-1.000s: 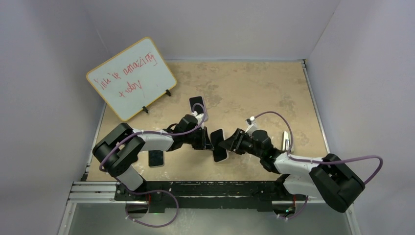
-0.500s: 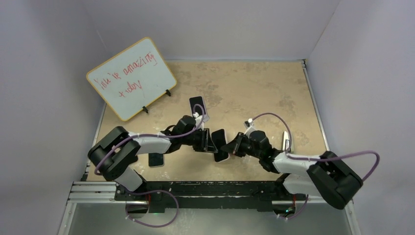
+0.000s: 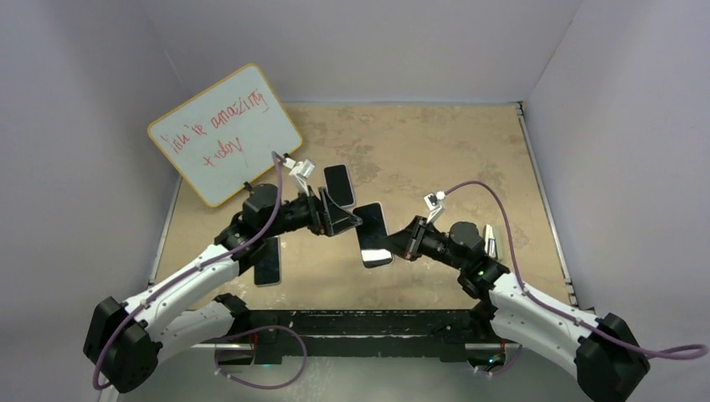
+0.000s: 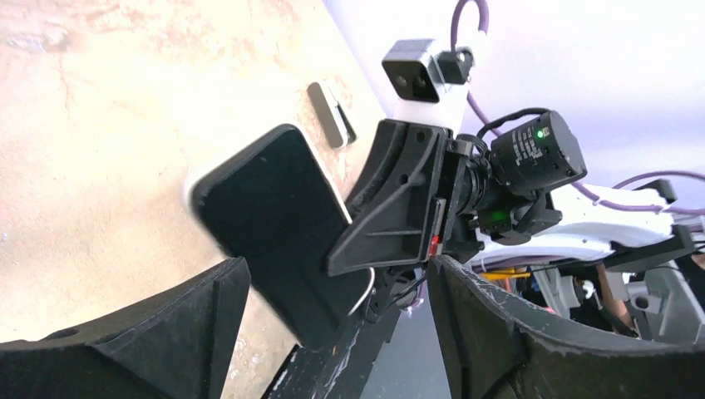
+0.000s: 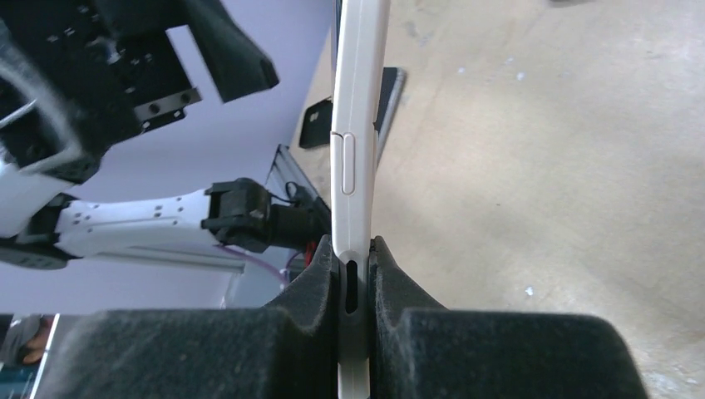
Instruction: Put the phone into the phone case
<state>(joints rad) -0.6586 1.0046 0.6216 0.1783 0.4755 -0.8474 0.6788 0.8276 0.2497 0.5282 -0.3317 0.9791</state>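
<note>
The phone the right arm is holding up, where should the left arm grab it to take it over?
Probably take the phone by its free end: the right gripper pinches its flat faces at the other end. The open left gripper faces the dark front, so come from there and close across the two long edges.

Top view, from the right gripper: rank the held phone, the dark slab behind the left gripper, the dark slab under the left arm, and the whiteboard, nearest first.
1. Phone: clamped in the right gripper.
2. Rear slab: ahead and left, mid-table.
3. Near slab: left, under the left arm.
4. Whiteboard: far-left corner.
</note>
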